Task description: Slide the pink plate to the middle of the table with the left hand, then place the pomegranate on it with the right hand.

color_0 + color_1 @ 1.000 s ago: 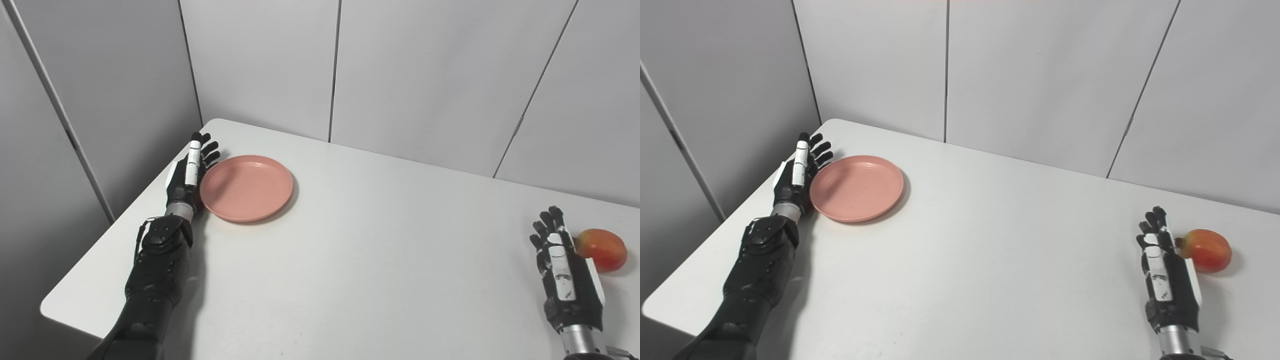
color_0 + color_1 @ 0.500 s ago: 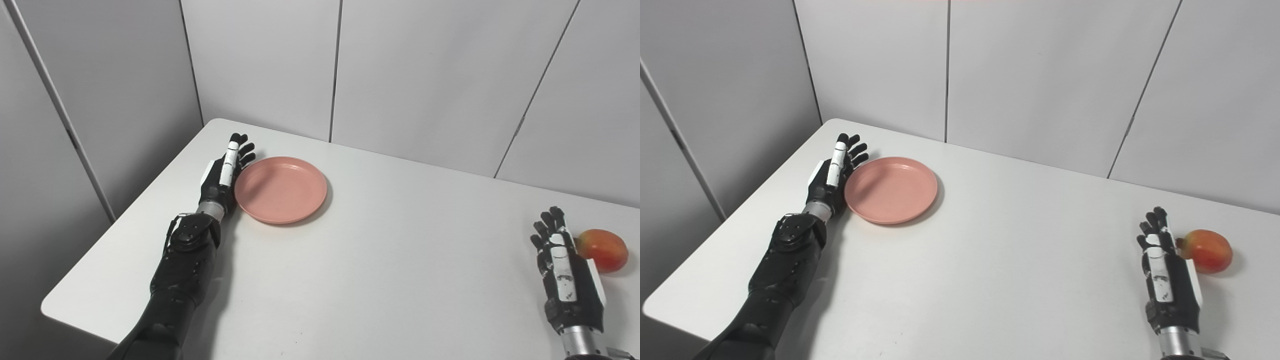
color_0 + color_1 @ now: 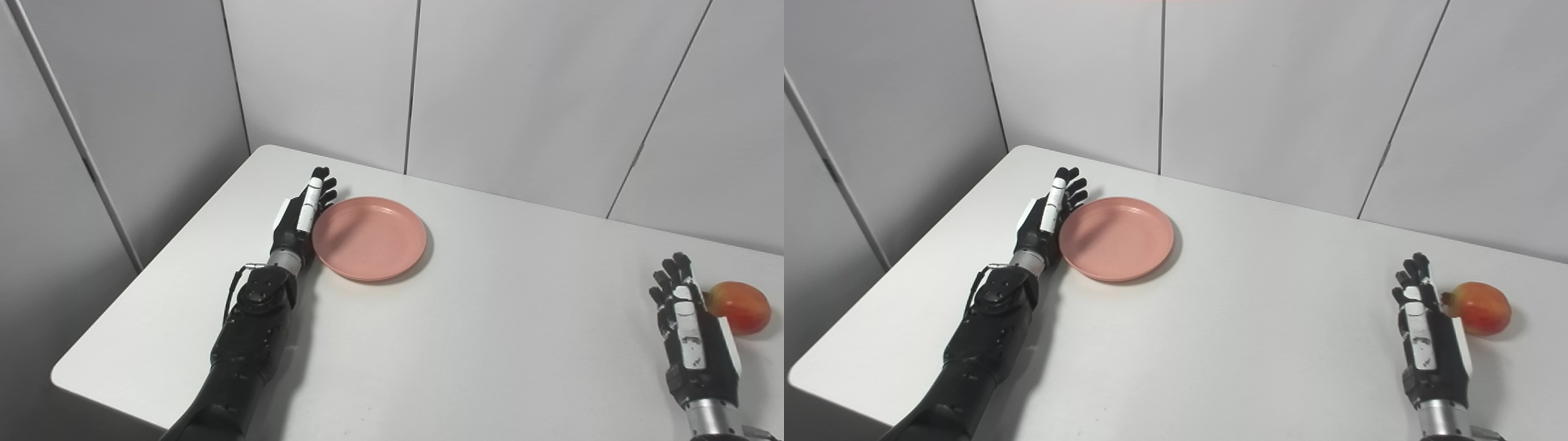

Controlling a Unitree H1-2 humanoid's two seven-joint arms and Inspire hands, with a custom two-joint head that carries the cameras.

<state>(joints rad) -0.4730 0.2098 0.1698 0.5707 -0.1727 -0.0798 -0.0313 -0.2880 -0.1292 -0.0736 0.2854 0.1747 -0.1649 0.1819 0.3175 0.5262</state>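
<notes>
A round pink plate (image 3: 369,237) lies flat on the white table (image 3: 465,343), left of centre. My left hand (image 3: 300,217) stands on edge with its fingers straight, its palm against the plate's left rim; it is open and holds nothing. A red-orange pomegranate (image 3: 740,306) rests near the table's right edge. Just left of it, my right hand (image 3: 692,334) is open with fingers extended upward, beside the fruit and not around it.
Grey wall panels (image 3: 502,92) close off the back and the left side of the table. The table's left corner and front-left edge (image 3: 67,380) lie near my left forearm (image 3: 245,343).
My left hand has pushed the pink plate to the right, toward the table's centre, and the arm has followed. The right hand and the pomegranate have stayed in place.
</notes>
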